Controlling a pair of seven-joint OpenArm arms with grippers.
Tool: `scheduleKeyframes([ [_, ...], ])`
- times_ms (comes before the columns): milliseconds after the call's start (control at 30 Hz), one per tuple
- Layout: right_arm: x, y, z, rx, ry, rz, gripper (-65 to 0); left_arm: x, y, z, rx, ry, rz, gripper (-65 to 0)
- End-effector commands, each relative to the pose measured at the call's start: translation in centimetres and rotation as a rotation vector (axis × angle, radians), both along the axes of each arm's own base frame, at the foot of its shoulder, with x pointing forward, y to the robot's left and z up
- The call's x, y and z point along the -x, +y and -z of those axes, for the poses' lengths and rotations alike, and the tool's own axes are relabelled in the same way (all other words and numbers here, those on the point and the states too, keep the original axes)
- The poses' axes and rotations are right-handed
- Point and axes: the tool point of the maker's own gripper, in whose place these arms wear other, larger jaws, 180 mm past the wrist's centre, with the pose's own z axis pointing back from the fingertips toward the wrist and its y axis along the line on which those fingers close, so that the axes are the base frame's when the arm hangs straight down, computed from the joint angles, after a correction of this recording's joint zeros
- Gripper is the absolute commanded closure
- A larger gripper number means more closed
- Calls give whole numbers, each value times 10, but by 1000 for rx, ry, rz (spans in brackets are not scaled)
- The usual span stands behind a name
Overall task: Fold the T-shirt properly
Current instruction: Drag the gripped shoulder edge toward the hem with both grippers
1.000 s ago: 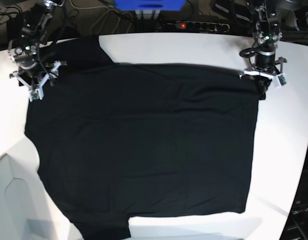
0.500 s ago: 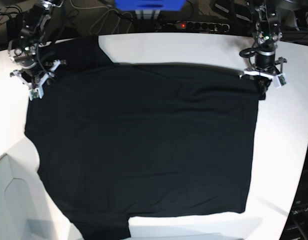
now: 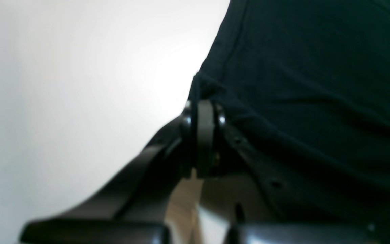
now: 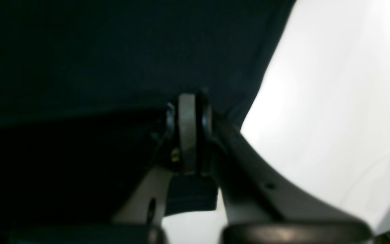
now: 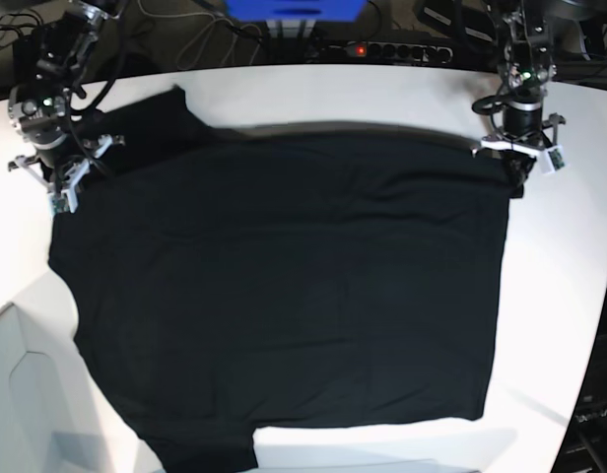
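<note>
White and smooth, the table [image 5: 382, 94] has a rounded outline and a matte, glare-washed top. Most of it is covered by the T-shirt [image 5: 284, 286], a large black piece of soft cloth spread flat with its plain side up. Shallow wrinkles cross the fabric, one sleeve points to the far left and the other lies at the near edge, and the straight hem runs down the right. No print, tag or lettering shows on the upward face.

Beyond the far edge of the table sit a blue box [image 5: 294, 10], a black power strip [image 5: 382, 49] with a red lit switch, and tangled dark cables; any writing there is too small to read.

The right gripper [image 5: 62, 182] stands at the far left of the base view, over the shirt's edge near the sleeve. In its wrist view its dark, rounded fingers [image 4: 188, 128] are pressed together with black cloth bunched at their tips, pinching the shirt's edge.

The left gripper [image 5: 517, 177] stands at the far right, at the hem corner. Its wrist view shows the fingers [image 3: 204, 135] pressed together on a small fold of the hem, where a stitched seam line runs along the cloth beside bare table.
</note>
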Motion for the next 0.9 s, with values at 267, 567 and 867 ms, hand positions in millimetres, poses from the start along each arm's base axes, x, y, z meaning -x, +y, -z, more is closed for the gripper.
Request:
scheduleKeyframes([
  [267, -61, 1, -51, 14, -196, -29, 0, -40, 9, -29, -18, -126, -15, 0],
  [567, -120, -4, -61, -66, -261, -6, 0, -94, 1, -51, 37, -161, 5, 0],
  [867, -178, 1, -79, -165, -318, -1, 0, -133, 7, -51, 91, -144, -15, 0],
])
